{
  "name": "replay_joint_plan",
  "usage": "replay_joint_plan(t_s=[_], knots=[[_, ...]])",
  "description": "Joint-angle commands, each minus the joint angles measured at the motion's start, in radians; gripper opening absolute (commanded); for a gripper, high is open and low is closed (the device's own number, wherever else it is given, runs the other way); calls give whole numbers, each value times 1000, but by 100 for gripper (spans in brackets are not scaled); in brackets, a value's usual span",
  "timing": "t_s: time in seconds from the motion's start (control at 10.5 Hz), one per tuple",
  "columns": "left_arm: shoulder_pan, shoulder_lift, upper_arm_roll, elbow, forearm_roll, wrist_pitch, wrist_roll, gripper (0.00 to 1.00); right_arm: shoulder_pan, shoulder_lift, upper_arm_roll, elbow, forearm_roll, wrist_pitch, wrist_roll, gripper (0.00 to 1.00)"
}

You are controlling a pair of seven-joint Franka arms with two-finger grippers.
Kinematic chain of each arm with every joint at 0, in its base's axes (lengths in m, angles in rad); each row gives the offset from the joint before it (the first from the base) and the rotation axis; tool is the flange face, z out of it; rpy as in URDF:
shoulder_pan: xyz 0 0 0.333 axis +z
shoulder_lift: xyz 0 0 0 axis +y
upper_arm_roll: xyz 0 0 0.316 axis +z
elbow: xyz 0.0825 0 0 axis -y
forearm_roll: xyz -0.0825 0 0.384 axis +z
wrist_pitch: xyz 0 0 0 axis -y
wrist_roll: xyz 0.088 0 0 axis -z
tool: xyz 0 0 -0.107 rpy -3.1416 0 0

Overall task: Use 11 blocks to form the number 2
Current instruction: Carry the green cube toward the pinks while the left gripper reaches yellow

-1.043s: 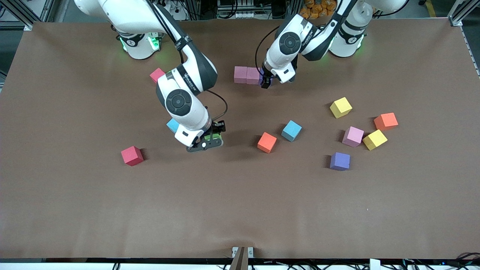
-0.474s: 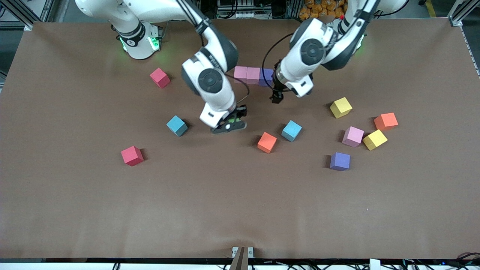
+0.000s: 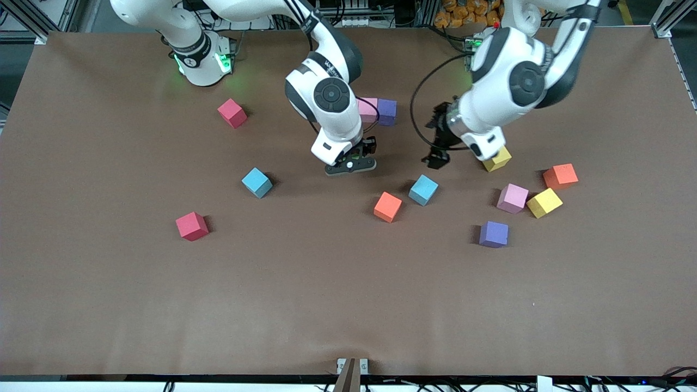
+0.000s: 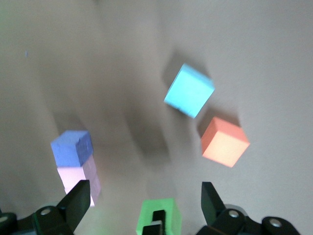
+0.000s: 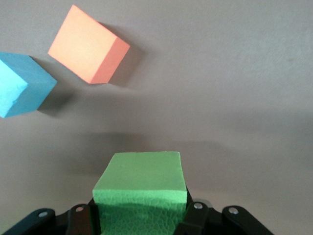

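Both arms have swung toward the picture's right since a second ago — the right gripper, pinching the green cube, now hangs at upper centre just below the started row, where the pink cube and purple cube show. That carry looks meant to hang the green cube off the row's end as the digit's link. Further right, the left gripper, jaws spread and empty, hangs above the blue cube — likely just passing it on the way further right.
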Motion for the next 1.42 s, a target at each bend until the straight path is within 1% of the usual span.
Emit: replay_joint_plan(t_s=[0.0, 0.09, 0.38, 0.57, 0.66, 0.85, 1.14, 1.23, 1.33], knots=[[58, 10, 12, 77, 57, -72, 149, 100, 78, 11, -9, -30, 0, 54, 164, 0], [75, 16, 21, 83, 61, -73, 228, 100, 100, 32, -9, -29, -2, 70, 236, 0], [104, 19, 35, 82, 120, -96, 321, 100, 138, 82, -7, -19, 7, 78, 371, 0], [112, 35, 63, 88, 140, -96, 394, 100, 181, 117, -7, -19, 7, 131, 387, 0], [112, 47, 87, 100, 175, -98, 431, 100, 186, 134, -7, -16, 9, 174, 387, 0], [165, 47, 86, 114, 214, -102, 532, 100, 197, 154, -6, 1, 9, 183, 385, 0], [260, 74, 84, 181, 236, -129, 761, 100, 217, 180, -6, 7, 10, 185, 388, 0], [287, 93, 84, 206, 261, -129, 840, 100, 221, 184, -6, 11, 10, 185, 388, 0], [291, 98, 86, 221, 303, -129, 910, 100, 226, 186, -6, 11, 10, 185, 388, 0]])
